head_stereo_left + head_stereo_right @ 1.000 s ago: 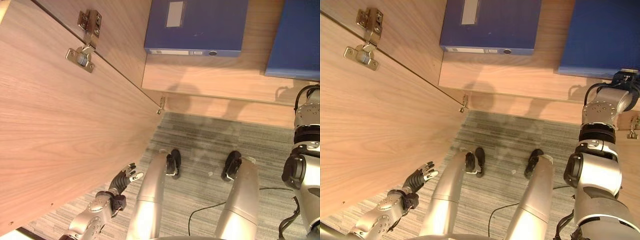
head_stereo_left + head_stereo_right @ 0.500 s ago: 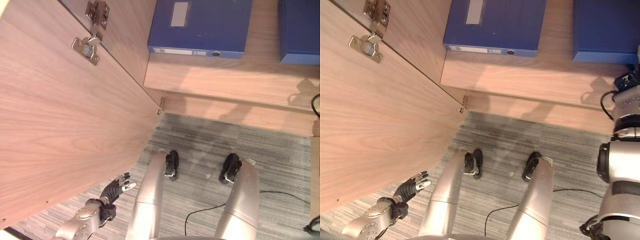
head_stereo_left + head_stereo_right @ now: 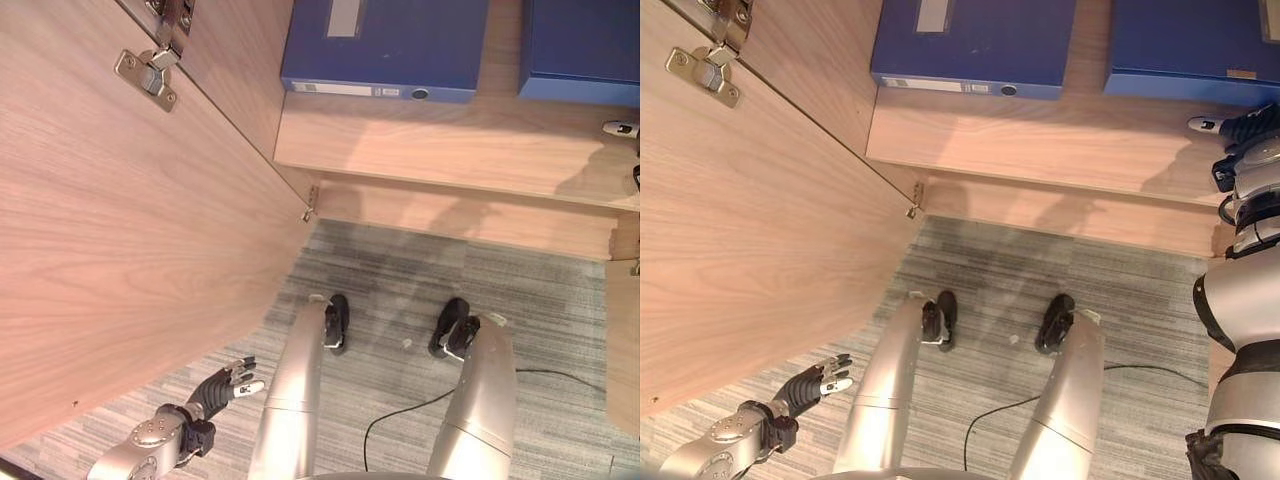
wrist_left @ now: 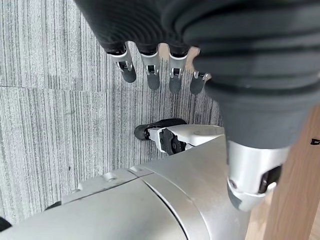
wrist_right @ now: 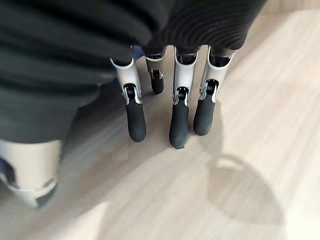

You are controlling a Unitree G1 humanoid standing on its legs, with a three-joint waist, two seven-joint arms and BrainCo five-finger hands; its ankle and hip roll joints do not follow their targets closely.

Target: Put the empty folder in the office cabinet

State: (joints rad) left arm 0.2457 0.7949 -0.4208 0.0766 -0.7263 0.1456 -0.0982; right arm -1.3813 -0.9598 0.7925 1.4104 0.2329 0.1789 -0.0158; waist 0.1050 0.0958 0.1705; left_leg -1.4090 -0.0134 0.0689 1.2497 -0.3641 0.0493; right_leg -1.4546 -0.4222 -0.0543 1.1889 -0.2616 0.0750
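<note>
Two blue folders point(image 3: 385, 45) lie on the cabinet shelf point(image 3: 440, 145). Right hand point(image 3: 1240, 125), fingers straight and empty, hovers beside them; left hand point(image 3: 225, 385) hangs relaxed below. Placement looks done; next, probably the cabinet door point(image 3: 120, 230).

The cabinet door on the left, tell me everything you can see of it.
The cabinet door is a flat panel of light wood grain, swung open over the grey carpet. A metal hinge fixes it to the cabinet side, with a small metal fitting lower down. The left hand hangs open beside it, not touching.
</note>
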